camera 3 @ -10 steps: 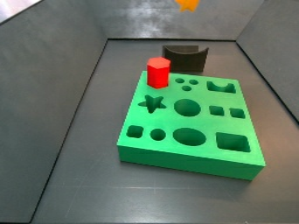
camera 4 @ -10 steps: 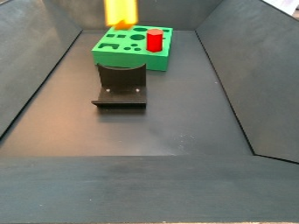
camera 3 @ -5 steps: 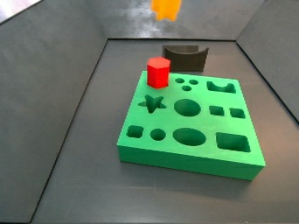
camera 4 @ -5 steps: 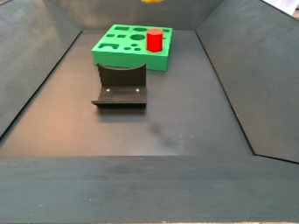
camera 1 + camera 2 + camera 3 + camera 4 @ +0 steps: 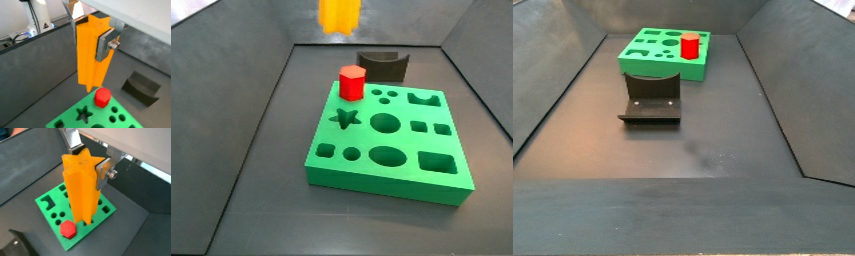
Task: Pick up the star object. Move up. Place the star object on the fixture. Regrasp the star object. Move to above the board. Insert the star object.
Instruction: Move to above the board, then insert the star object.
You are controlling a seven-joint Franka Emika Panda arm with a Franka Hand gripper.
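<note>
Jaws: the gripper [image 5: 90, 22] is clamped on the star object [image 5: 91, 52], high above the board [image 5: 79, 218]. Your peg hangs upright, long axis vertical; the star hole [image 5: 344, 118] lies below it, offset sideways.

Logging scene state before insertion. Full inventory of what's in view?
star object: 1, orange-yellow, held upright between the fingers, high above the board
board: 1, bright green, on the dark floor, many cut-out holes
red peg: 1, red, standing upright in the board at the corner nearest the fixture
fixture: 1, dark grey-black, on the floor beside the board
gripper: 1, silver fingers with dark pads, shut on the star object, above the board
</note>
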